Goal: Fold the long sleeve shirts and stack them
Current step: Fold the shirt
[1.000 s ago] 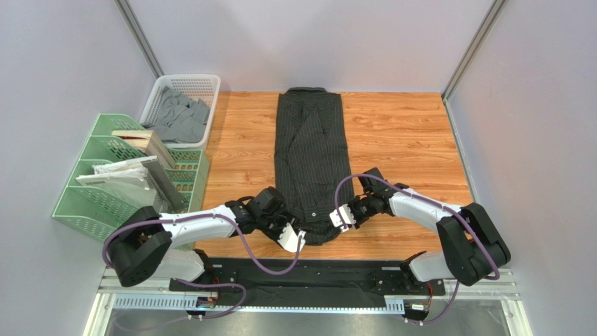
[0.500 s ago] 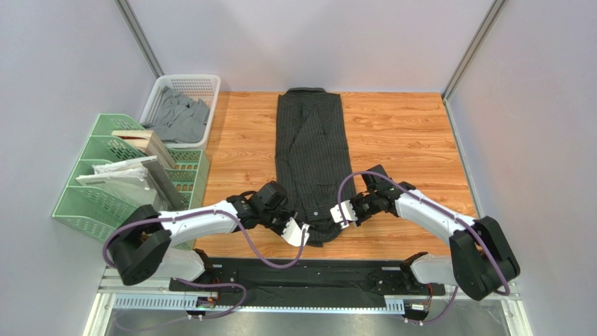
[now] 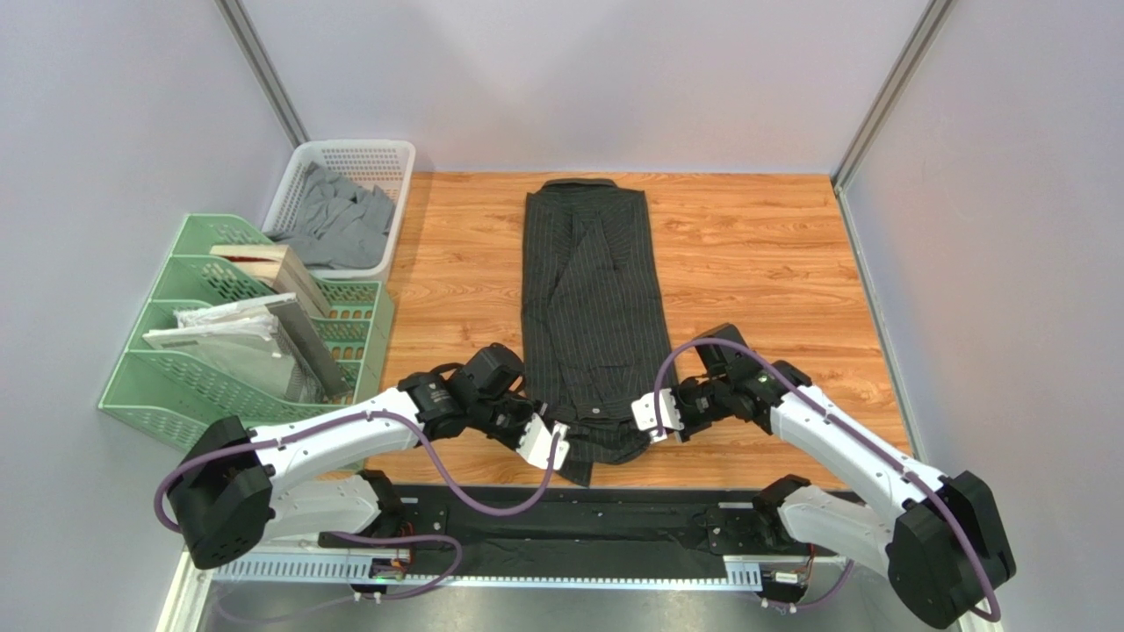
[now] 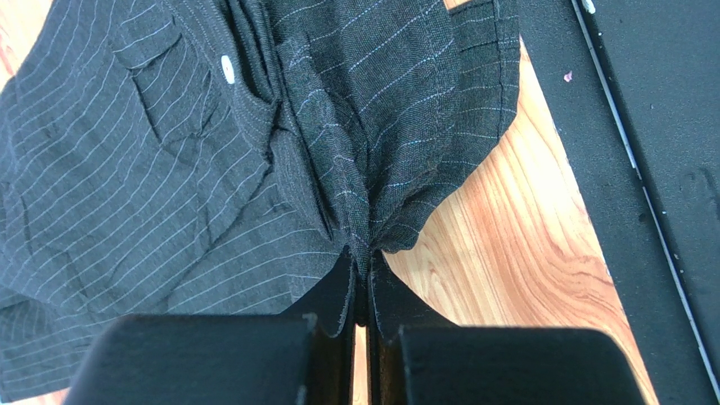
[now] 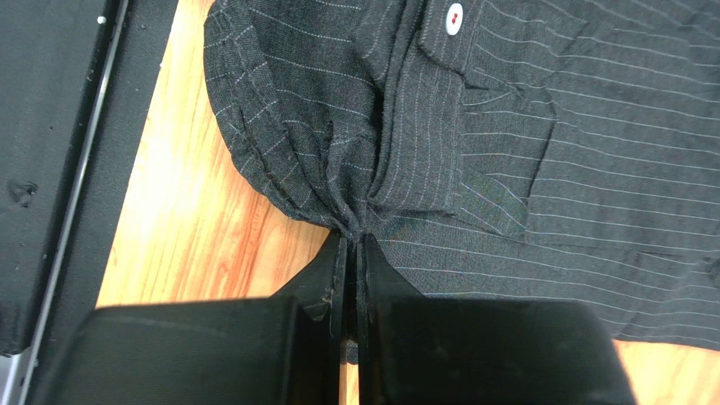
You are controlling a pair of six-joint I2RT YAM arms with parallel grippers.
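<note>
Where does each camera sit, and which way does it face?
Top external: above and behind the robot, looking down on the table and shirt; left arm and right arm show, left gripper and right gripper at the shirt's near edge.
Left wrist: on the left wrist, looking along its shut fingers at pinched shirt fabric.
Right wrist: on the right wrist, looking along its shut fingers at the opposite near corner.
Shared: both wrist views show the same shirt, table and black base strip.

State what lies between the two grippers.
The shirt's near hem, pinched by the left gripper and right gripper at its corners; seen in the top view.
</note>
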